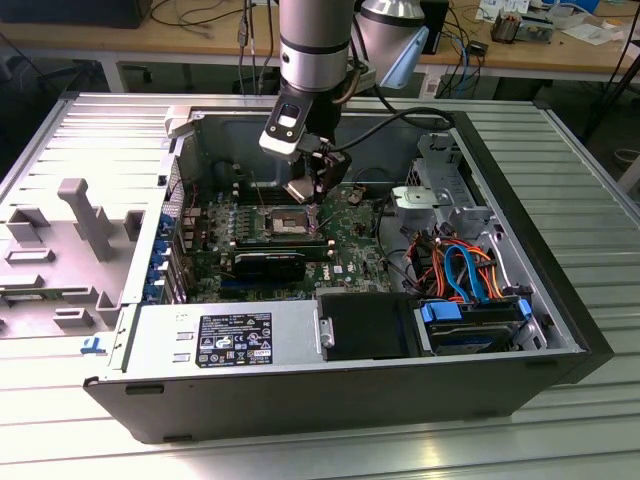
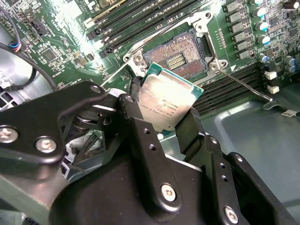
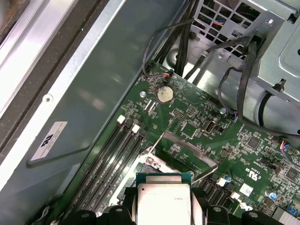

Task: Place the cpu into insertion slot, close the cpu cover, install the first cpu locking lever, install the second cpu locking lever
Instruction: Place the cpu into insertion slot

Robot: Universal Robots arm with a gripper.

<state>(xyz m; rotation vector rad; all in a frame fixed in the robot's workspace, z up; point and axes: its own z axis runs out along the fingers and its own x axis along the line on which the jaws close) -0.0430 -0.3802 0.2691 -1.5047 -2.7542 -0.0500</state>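
Looking down into an open computer case (image 1: pixel 560 300) laid flat on the ribbed metal counter (image 1: pixel 500 440); picking out a black label (image 1: pixel 235 340) with white print on the power supply at the case's near side, wording not made out; catching a white sticker (image 3: pixel 47 140) on the grey case wall in the first wrist view, likewise unread; noting faint dark print across the silver top of the cpu (image 2: pixel 168 101), not legible either.

Over to the gripper (image 2: pixel 161 112) now; clamped on the cpu, black fingers (image 2: pixel 190 129) pressed against two opposite edges, with the green rim of the chip poking out past the tips; holding it tilted and off the board, just above and beside the insertion slot (image 2: pixel 180 54), not yet seated.

Seeing the slot bare in the second wrist view, tan-dark contact field exposed inside its silver rim; finding the cpu cover (image 3: pixel 190 148) raised off the slot in the first wrist view, just beyond the held cpu (image 3: pixel 163 201); tracing a thin locking lever (image 2: pixel 239 82) swung out across the green motherboard (image 1: pixel 350 240), away from the slot.

From the exterior view, placing the gripper (image 1: pixel 315 190) low inside the case, right over the slot (image 1: pixel 290 218).
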